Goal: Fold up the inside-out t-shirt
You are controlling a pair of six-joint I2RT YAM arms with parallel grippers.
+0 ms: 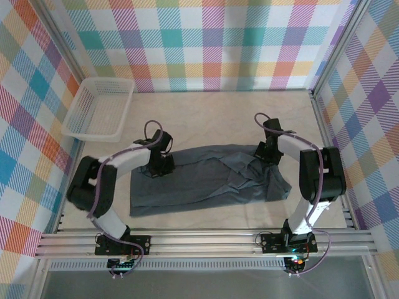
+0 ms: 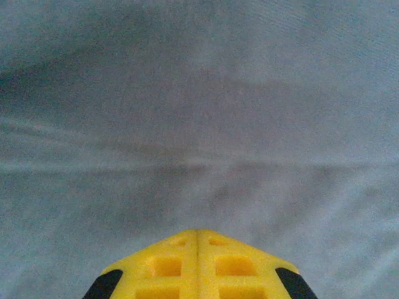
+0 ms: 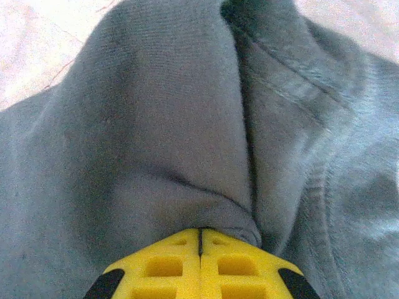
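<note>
Right fingers (image 3: 165, 268) tight on t-shirt (image 3: 156, 124) edge, bare table (image 3: 37, 43) beyond

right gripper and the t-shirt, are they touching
Touching. The right wrist view shows the right gripper closed, with the t-shirt bunched up and pinched right at its yellow fingertips.

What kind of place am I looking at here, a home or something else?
Probably a robot test cell: two black-and-white robot arms bolted to a silver aluminium rail, colourful plaid-patterned walls, and a slate blue-grey cloth t-shirt on the beige table.
</note>
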